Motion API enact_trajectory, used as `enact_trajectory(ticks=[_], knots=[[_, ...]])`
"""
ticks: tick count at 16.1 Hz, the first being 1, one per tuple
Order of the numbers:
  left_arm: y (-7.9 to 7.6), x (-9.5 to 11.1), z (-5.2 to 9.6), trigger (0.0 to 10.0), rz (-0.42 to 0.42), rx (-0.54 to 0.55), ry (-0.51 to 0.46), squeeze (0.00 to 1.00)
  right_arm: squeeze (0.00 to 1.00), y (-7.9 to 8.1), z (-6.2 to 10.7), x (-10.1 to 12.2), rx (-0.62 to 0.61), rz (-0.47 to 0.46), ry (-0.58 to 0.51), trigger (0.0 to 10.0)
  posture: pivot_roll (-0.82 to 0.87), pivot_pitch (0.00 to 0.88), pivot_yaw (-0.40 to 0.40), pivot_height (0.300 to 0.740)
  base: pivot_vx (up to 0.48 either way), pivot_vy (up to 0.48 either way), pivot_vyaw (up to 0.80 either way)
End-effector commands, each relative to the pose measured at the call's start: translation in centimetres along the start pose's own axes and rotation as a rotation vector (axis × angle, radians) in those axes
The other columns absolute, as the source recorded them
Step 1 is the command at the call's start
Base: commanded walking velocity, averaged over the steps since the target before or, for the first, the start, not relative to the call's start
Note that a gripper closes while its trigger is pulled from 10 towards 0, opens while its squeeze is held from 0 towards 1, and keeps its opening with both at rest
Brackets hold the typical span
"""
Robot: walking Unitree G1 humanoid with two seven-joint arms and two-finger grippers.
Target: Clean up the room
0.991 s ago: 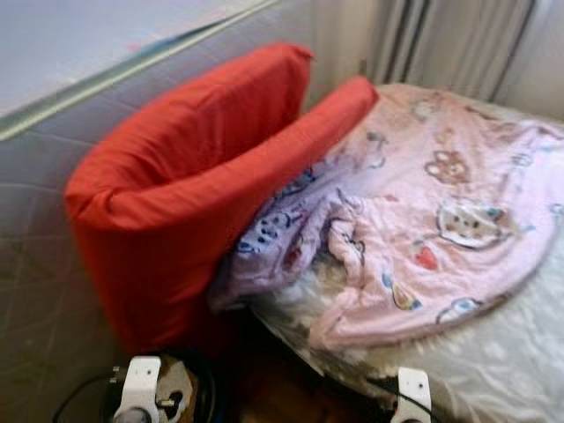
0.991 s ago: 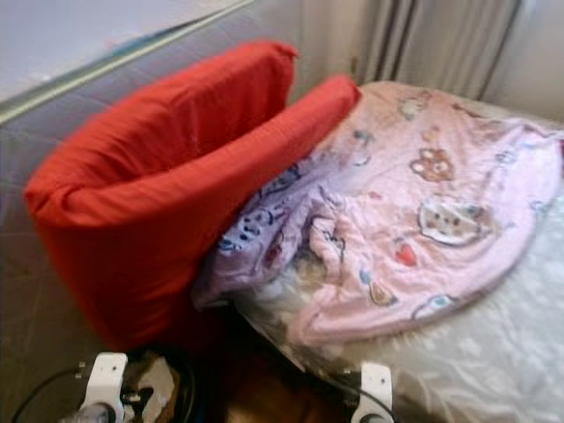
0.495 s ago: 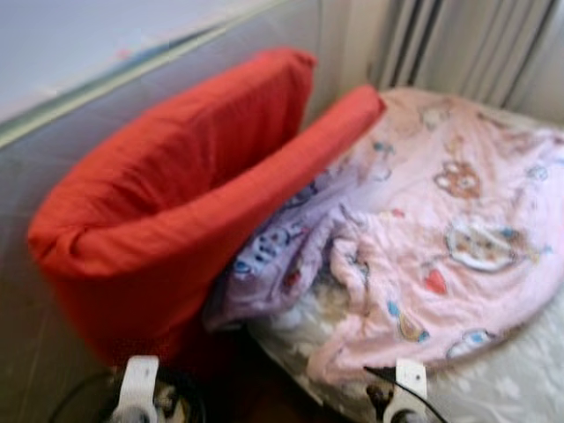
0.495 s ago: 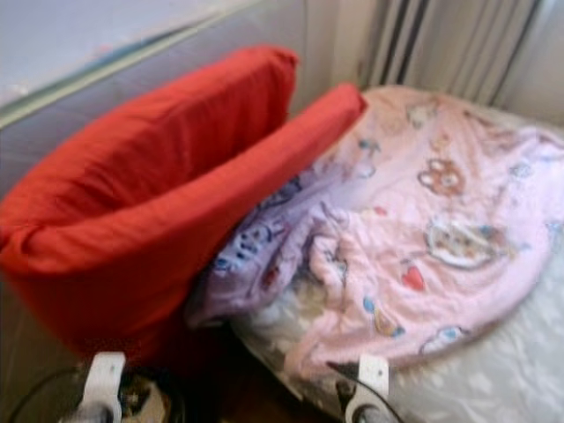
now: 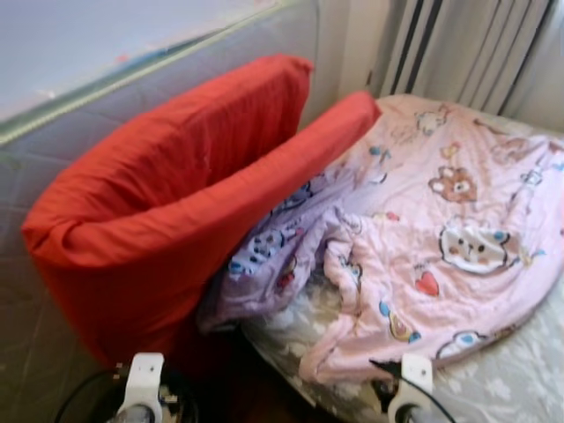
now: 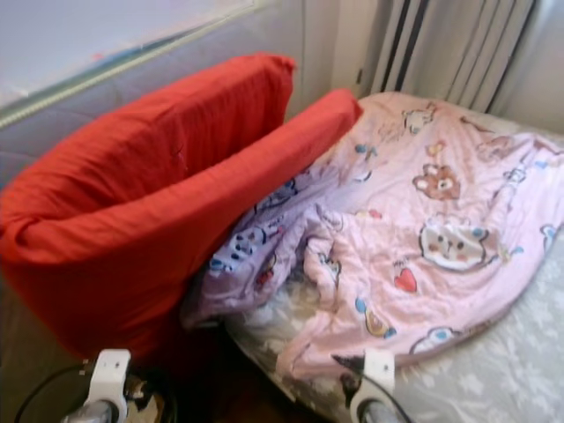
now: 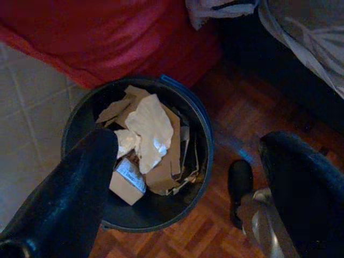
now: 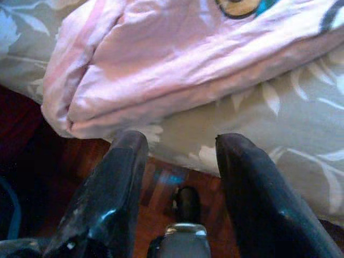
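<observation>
Bin of rubbish under the left jaws

Left gripper (image 7: 188,177) released above a dark bin (image 7: 201,134) holding crumpled paper (image 7: 148,129) and cardboard; right gripper (image 8: 180,172) released, pink blanket (image 8: 188,59) at 12 o'clock.

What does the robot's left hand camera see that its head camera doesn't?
The left wrist view looks down past the open left gripper into a dark round bin on the wooden floor, full of torn cardboard, crumpled white paper and a small box. The left eye view has the curtains, the grey upright mattress and the whole pink cartoon blanket on the bed. Both show the big red cushion.
</observation>
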State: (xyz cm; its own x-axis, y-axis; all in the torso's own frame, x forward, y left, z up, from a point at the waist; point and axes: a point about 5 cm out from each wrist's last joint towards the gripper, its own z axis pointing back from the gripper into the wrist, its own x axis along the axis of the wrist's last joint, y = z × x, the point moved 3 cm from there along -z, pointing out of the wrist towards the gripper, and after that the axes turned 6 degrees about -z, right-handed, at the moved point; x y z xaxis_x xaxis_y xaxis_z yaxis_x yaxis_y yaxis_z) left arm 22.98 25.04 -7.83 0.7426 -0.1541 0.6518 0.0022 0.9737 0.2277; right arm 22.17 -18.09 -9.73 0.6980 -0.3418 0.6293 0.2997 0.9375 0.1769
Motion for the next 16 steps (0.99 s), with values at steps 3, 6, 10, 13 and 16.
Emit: enact_trajectory(ticks=[3, 6, 10, 13, 16], knots=[[0.5, 0.1, -0.1, 10.0, -0.012, 0.006, 0.02, 0.0, 0.0, 0.1, -0.1, 0.1, -0.015, -0.026, -0.001, 10.0, 0.15, 0.052, 0.048, 0.74, 0.0, 0.0, 0.0], [0.3, 0.5, -0.2, 10.0, -0.005, 0.006, 0.014, 0.0, 0.0, -0.6, 0.0, 0.1, -0.029, -0.033, -0.004, 10.0, 0.16, 0.024, 0.036, 0.74, 0.0, 0.0, 0.0], [-0.3, 1.2, -0.4, 10.0, 0.025, 0.007, -0.001, 0.0, 0.0, -1.0, -0.1, 1.3, -0.031, -0.005, -0.021, 10.0, 0.15, 0.016, 0.005, 0.74, 0.0, 0.0, 0.0], [-2.7, 0.0, 0.1, 10.0, 0.04, -0.028, -0.043, 0.0, 0.0, -1.8, -0.3, 3.6, -0.041, -0.015, -0.085, 10.0, 0.12, 0.003, -0.031, 0.74, 0.0, 0.0, 0.0], [-2.5, -1.8, 0.4, 10.0, 0.055, -0.025, 0.013, 0.0, 0.0, -2.2, -0.3, 3.9, -0.039, 0.02, -0.087, 10.0, 0.12, 0.022, -0.025, 0.74, 0.0, 0.0, 0.0]])
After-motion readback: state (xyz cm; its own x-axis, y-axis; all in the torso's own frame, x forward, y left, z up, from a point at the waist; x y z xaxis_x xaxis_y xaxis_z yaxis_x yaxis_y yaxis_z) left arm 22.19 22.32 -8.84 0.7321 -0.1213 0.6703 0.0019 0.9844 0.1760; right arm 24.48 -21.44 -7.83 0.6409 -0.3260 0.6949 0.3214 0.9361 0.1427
